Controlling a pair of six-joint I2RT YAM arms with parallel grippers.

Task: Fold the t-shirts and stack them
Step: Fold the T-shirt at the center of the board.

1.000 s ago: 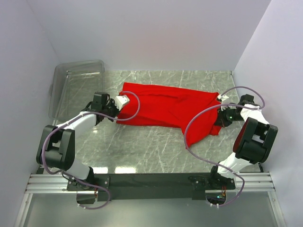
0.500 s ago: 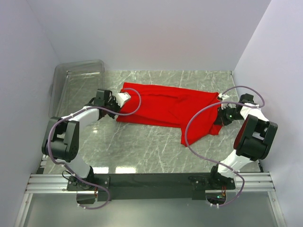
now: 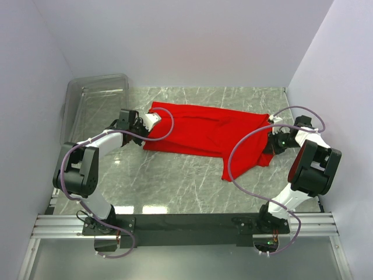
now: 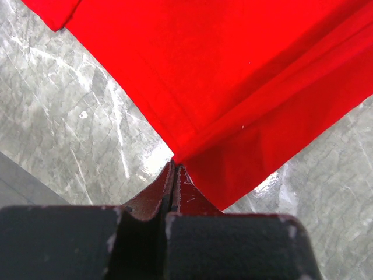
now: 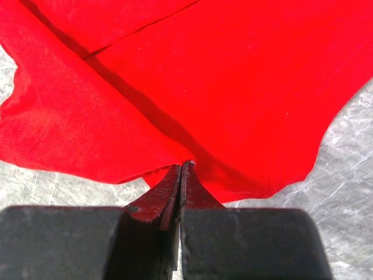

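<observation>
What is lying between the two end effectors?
The red t-shirt, spread from the left end effector to the right end effector, both pinching its edges; the top view shows it.

**Pinch points hidden, cloth runs past the frames**

From above, the fingertips of the left gripper [image 3: 149, 125] are too small to tell apart. Those of the right gripper [image 3: 270, 142] are lost behind its own wrist where it meets the edge of the t-shirt [image 3: 198, 131]. The left wrist view cuts the cloth off at its top and right edges, and the right wrist view at its top, left and right. In both, how much cloth sits between the pressed-together fingers is hidden. Folds keep the collar from being made out.
</observation>
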